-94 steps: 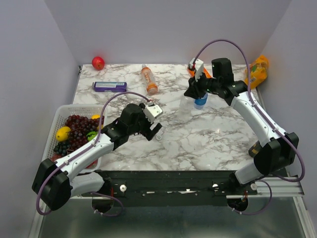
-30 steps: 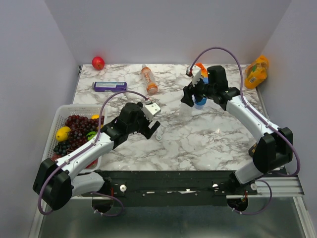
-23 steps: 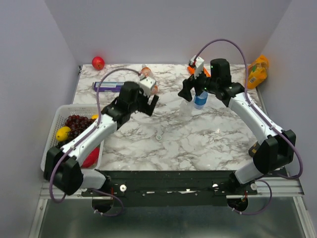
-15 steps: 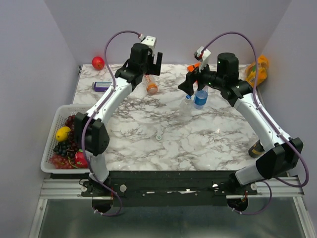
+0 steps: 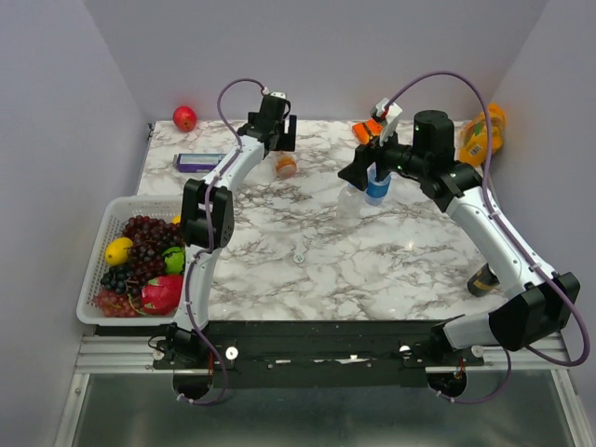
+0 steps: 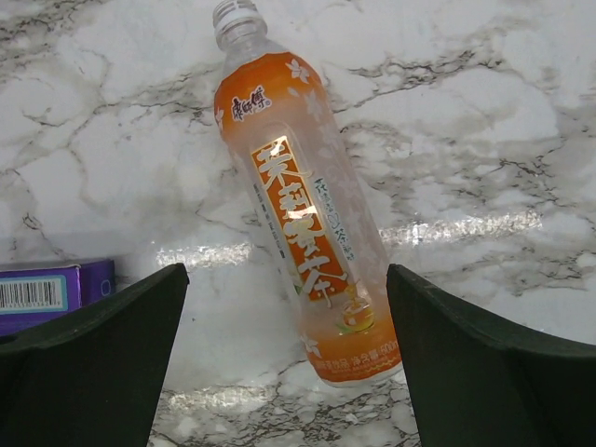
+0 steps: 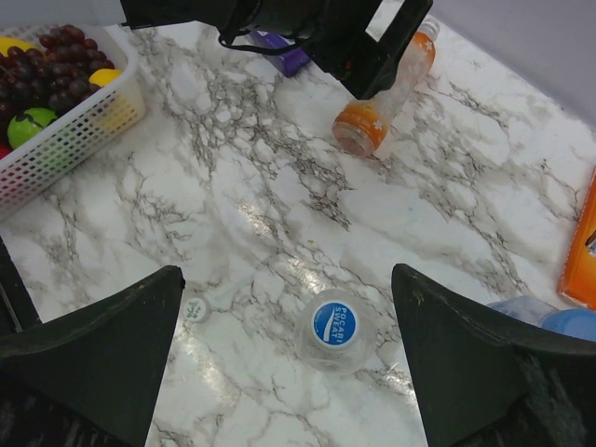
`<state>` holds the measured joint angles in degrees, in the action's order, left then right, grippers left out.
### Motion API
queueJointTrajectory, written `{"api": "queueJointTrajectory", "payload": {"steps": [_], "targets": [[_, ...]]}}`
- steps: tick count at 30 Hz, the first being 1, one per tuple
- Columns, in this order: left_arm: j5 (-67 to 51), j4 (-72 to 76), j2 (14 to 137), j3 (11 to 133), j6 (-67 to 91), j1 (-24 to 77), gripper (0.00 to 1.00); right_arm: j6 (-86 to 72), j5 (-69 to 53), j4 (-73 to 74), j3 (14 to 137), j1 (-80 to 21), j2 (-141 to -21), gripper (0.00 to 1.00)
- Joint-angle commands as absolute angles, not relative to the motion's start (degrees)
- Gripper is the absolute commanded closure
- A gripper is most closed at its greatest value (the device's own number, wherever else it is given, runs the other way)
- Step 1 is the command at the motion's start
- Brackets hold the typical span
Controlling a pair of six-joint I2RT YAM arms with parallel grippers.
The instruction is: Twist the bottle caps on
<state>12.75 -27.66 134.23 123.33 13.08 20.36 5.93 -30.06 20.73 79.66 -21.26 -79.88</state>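
Observation:
The orange-liquid bottle (image 6: 303,214) lies on its side at the back of the table, its neck (image 6: 235,14) bare. My left gripper (image 6: 287,279) hangs open over its base end, fingers (image 6: 93,354) either side and apart from it. Seen from the top, that left gripper (image 5: 279,132) sits just behind the orange bottle (image 5: 286,166). My right gripper (image 7: 287,279) is open above the clear bottle (image 7: 333,326), which stands upright with a blue cap on top. The blue-labelled bottle (image 5: 377,186) stands beside it. A whitish cap (image 7: 195,308) lies loose on the marble.
A fruit basket (image 5: 97,261) sits at the left edge. A purple box (image 5: 200,161) and a red apple (image 5: 184,117) are at the back left. An orange pouch (image 5: 480,135) leans at the back right, and a dark can (image 5: 477,279) stands near the right arm.
My left arm has swung from the table's middle to the back, over the orange bottle. My right gripper has opened off the clear bottle and risen slightly.

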Motion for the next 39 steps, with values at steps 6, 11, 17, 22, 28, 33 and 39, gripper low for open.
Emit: {"api": "queueJointTrajectory", "payload": {"steps": [6,11,17,22,28,33,39], "targets": [[9.33,-27.86,140.97,128.76,17.84,19.69,0.05,4.48,-30.94,21.71,78.4,-20.83,-78.13,0.0],[5.54,-27.42,142.73,128.94,20.83,19.6,0.06,4.66,-30.76,22.15,78.75,-20.92,-78.22,0.0],[5.89,-27.6,143.96,128.67,22.41,19.42,0.1,4.39,-31.38,22.94,79.63,-20.92,-78.66,0.0],[2.65,-25.85,144.05,128.94,20.66,19.07,0.3,6.06,-31.2,23.73,80.33,-20.92,-79.19,0.0],[0.09,-24.25,138.18,124.55,17.49,18.99,0.55,7.21,-30.85,25.31,83.22,-20.92,-81.38,0.0],[-3.24,-23.3,120.39,109.64,13.98,18.98,0.64,6.68,-31.64,25.93,88.5,-20.92,-85.41,0.0],[-12.03,-9.16,92.41,75.18,9.06,20.21,0.66,-4.9,-35.76,25.58,95.44,-20.48,-92.71,0.0]]}}
